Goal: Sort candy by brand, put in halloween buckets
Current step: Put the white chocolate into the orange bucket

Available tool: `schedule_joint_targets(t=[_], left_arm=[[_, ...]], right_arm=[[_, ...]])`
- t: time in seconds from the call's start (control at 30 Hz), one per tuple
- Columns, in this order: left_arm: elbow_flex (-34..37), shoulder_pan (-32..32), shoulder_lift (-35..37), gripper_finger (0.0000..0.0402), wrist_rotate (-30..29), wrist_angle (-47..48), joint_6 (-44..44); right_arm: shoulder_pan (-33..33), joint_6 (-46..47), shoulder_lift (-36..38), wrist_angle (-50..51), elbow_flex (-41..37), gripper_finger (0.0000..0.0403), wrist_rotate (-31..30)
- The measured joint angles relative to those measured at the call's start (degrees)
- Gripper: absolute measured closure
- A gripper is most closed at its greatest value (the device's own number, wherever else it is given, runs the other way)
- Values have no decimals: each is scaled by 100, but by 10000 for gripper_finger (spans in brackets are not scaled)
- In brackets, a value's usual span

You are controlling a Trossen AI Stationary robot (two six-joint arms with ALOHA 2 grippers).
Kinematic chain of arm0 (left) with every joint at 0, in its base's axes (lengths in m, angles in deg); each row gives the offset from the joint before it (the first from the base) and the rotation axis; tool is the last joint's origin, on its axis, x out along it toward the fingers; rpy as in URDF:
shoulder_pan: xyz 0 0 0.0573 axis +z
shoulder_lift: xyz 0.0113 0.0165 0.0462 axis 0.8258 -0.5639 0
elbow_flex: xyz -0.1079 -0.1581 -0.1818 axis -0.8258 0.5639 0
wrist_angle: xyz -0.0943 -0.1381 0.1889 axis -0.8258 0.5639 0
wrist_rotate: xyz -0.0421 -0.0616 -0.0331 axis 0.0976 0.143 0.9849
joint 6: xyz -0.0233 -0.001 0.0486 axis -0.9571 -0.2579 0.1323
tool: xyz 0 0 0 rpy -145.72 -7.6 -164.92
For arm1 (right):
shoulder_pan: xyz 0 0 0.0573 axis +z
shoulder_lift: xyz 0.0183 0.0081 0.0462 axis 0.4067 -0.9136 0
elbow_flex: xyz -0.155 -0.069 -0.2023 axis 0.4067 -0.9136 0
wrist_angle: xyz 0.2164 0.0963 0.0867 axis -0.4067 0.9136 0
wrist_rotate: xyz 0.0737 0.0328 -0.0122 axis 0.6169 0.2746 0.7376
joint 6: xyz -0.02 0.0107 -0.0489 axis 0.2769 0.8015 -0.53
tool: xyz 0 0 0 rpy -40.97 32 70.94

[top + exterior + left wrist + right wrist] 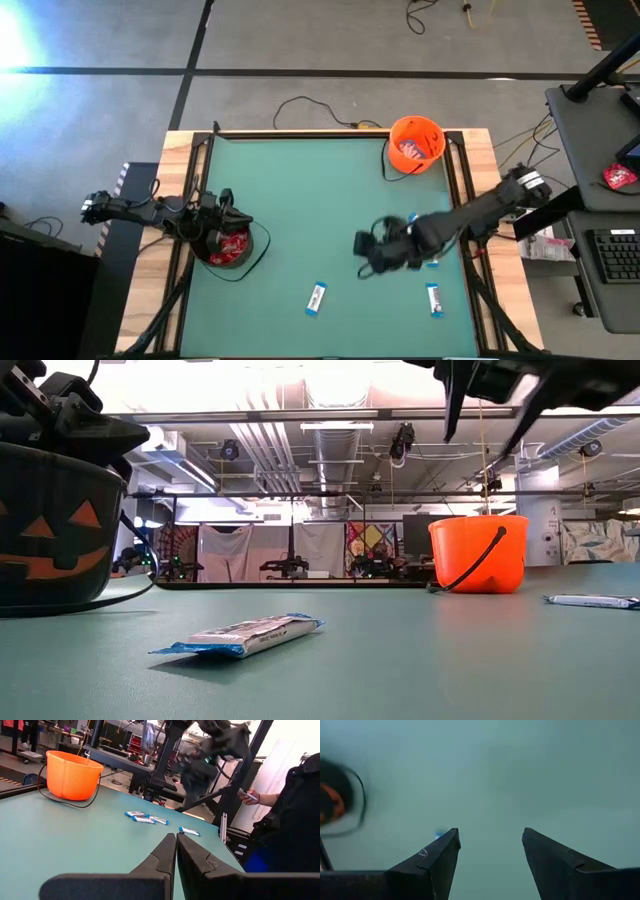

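Observation:
Slim white-and-blue bars lie flat on the green table: one (pixel 317 297) near the front edge, one (pixel 434 299) to its right, and others partly under my right arm (pixel 432 262). The black bucket (pixel 230 246) stands at the table's left and holds red packets. The orange bucket (pixel 415 143) stands at the far right with candy inside. My left gripper (pixel 176 842) is shut and empty, above the black bucket's rim. My right gripper (pixel 490 835) is open and held above the table's middle, above and beyond the front bar, fingers pointing down (pixel 487 415).
The black bucket's wire handle (pixel 262 255) lies on the table beside it. Raised black metal rails (pixel 190 190) frame the mat. A person (pixel 295 820) stands beyond the table's right side, next to a desk with a keyboard (pixel 612 255). Open mat lies between the buckets.

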Motion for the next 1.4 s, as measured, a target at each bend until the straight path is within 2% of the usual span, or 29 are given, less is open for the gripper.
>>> schedule_joint_targets(t=[0.23, 0.4, 0.53, 0.77, 1.03, 1.17, 1.4], left_arm=[[0, 0, 0, 402, 0, 0, -2], [0, -2, 0, 402, 0, 1, -2], [-1, -2, 1, 402, 1, -1, -2], [0, -2, -2, 402, 0, -10, -2], [-1, -2, -7, 402, 1, -27, -2], [-2, -2, -13, 402, 1, -30, -2], [0, -2, -9, 402, 2, -43, -3]], right_arm=[[318, 840, -594, -1465, 0, 188, 588], [313, 952, -842, -2565, 0, 189, 487], [311, 1323, -979, -2945, 0, 199, 538], [311, 1457, -1247, -3319, -17, 241, 710], [353, 1456, -2023, -5056, 43, 293, 592], [348, 1433, -2173, -5111, 159, 313, 559], [351, 1458, -2337, -5105, 159, 354, 930]])
